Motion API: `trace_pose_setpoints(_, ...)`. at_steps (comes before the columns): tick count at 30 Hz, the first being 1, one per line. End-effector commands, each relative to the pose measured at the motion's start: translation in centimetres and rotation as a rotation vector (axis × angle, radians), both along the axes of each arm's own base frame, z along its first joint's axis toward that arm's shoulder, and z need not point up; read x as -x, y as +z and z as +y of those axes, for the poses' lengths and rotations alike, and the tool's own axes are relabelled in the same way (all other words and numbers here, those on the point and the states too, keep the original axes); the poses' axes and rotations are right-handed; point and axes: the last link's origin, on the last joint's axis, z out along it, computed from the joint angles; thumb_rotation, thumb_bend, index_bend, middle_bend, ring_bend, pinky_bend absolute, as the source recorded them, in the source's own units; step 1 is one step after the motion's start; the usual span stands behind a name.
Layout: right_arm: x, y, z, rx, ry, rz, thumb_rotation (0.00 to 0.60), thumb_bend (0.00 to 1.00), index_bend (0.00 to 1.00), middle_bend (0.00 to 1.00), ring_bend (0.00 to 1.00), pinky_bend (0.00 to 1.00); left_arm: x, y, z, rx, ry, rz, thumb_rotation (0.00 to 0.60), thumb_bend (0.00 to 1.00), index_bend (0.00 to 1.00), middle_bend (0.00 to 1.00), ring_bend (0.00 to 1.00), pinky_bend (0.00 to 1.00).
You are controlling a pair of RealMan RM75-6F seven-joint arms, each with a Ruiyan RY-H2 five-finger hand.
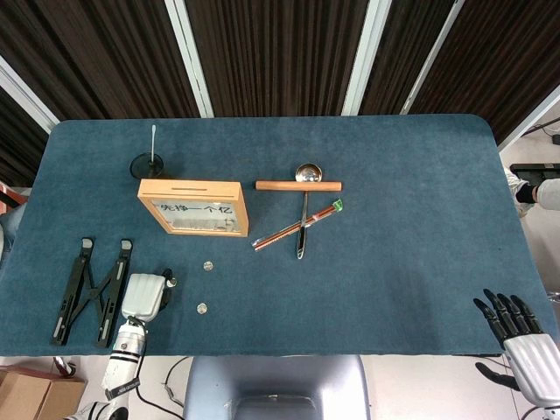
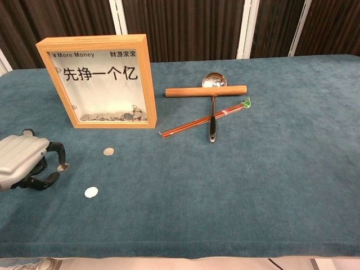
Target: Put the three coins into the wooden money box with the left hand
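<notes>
The wooden money box (image 1: 192,207) (image 2: 101,81) stands upright at the left of the blue table, its slot on top and several coins behind its glass. Three coins lie on the cloth in front of it. One coin (image 2: 108,151) (image 1: 208,265) is nearest the box and another (image 2: 90,192) (image 1: 202,307) is nearer the front edge. The third coin (image 2: 62,167) sits under a curled fingertip of my left hand (image 2: 22,163) (image 1: 144,296), with the thumb close beside it. Whether that coin is pinched does not show. My right hand (image 1: 521,341) hangs off the front right corner with its fingers spread and holds nothing.
A black folding stand (image 1: 92,289) lies left of my left hand. Right of the box are a wooden stick (image 2: 206,90), a metal spoon (image 2: 212,107) and red chopsticks (image 2: 205,118). A black round base with a white rod (image 1: 150,162) stands behind the box.
</notes>
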Motion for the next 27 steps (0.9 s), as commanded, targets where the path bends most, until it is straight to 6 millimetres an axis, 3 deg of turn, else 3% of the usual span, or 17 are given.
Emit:
trace_pose_setpoints(1,0.01,-0.01,0.0,0.0,0.0,0.001,0.6,0.15,0.0,0.0,0.0,0.0,0.01,-0.05,0.0,0.003,0.001,0.002,0.6,0.37,0.46,1.0,1.0,1.0)
trace_pose_setpoints(27,-0.01,0.11,0.03,0.003,0.001,-0.003,0.6,0.15,0.0,0.0,0.0,0.0,-0.71,0.13,0.38,0.03,-0.005,0.023,0.6,0.37,0.46,1.0,1.0,1.0)
